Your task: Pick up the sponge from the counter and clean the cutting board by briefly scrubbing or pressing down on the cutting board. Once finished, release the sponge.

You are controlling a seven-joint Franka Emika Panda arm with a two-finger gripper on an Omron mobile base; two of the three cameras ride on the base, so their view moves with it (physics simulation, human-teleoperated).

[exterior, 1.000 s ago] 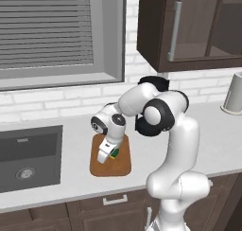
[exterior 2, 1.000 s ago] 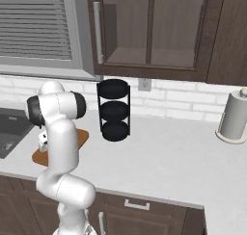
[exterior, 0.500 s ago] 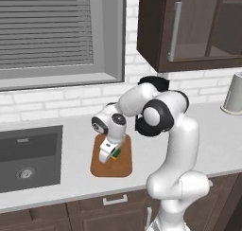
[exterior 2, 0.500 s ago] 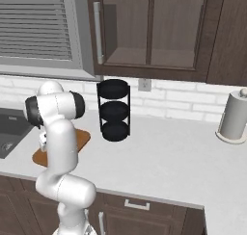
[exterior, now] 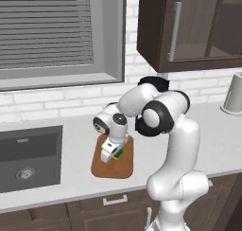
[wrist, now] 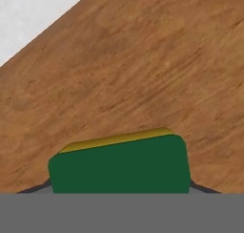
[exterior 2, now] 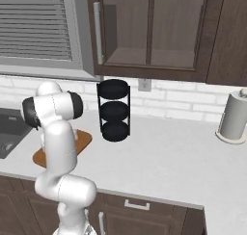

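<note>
We see the white arm bent low over the counter (exterior: 71, 145), its gripper (exterior: 113, 155) pointed down at the cutting board (exterior: 106, 167) and clasping the sponge (exterior: 116, 153) between its jaws. From the left base camera, the sponge shows as a small green and yellow block at the end of the hand, right at the board's surface near the middle of the brown rectangle. In the hand camera, the sponge (wrist: 119, 166) sits close before the lens, its dark green face toward us and a thin yellow edge along the top, with the wood grain of the cutting board (wrist: 143, 69) spread behind it and a wedge of pale counter (wrist: 28, 12) in the upper left corner. From the right base camera, the cutting board (exterior 2: 83, 140) peeks out from behind the arm, just right of the dark sink (exterior 2: 9, 130). A black three-tier rack (exterior 2: 114, 110) stands near the board by the brick wall, and a paper towel roll (exterior 2: 235, 116) stands well apart at the far right.
</note>
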